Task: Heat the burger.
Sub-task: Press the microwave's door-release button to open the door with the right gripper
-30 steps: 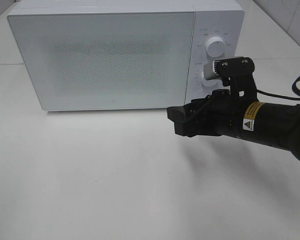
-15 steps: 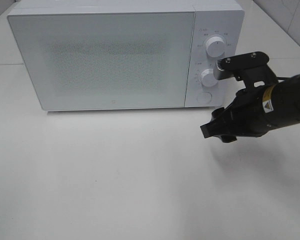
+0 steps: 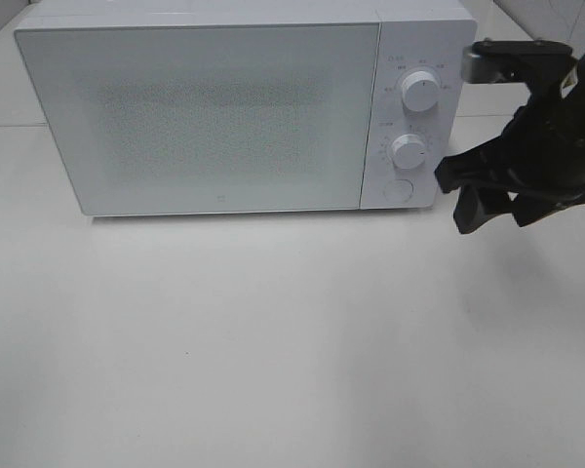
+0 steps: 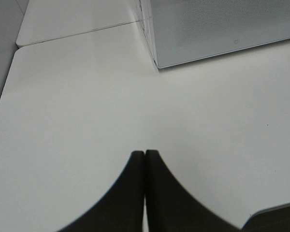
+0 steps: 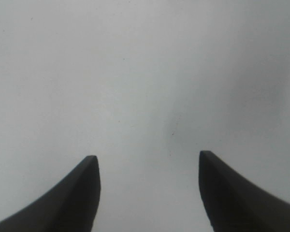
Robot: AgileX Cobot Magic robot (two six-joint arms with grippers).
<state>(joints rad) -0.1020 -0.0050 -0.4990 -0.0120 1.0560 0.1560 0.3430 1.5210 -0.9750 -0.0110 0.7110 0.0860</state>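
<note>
The burger is out of view in every frame. A white microwave [image 3: 214,107] stands at the back of the table with its door closed; its corner [image 4: 217,29] shows in the left wrist view. My right gripper [image 3: 473,200] hangs open and empty just right of the microwave's control panel, level with the lower dial [image 3: 408,151]. In the right wrist view the right gripper [image 5: 147,162] has its fingers wide apart over bare white table. My left gripper [image 4: 145,153] is shut on nothing, held high, well in front of the microwave.
The control panel carries an upper dial [image 3: 417,91], the lower dial and a round button [image 3: 399,191]. The white table [image 3: 273,341] stretches out in front of the microwave. A seam between table sections [image 4: 77,34] runs along the far side.
My right arm has swung from in front of the microwave's lower right corner to the right and up, ending beside the control panel. The microwave has not moved.
</note>
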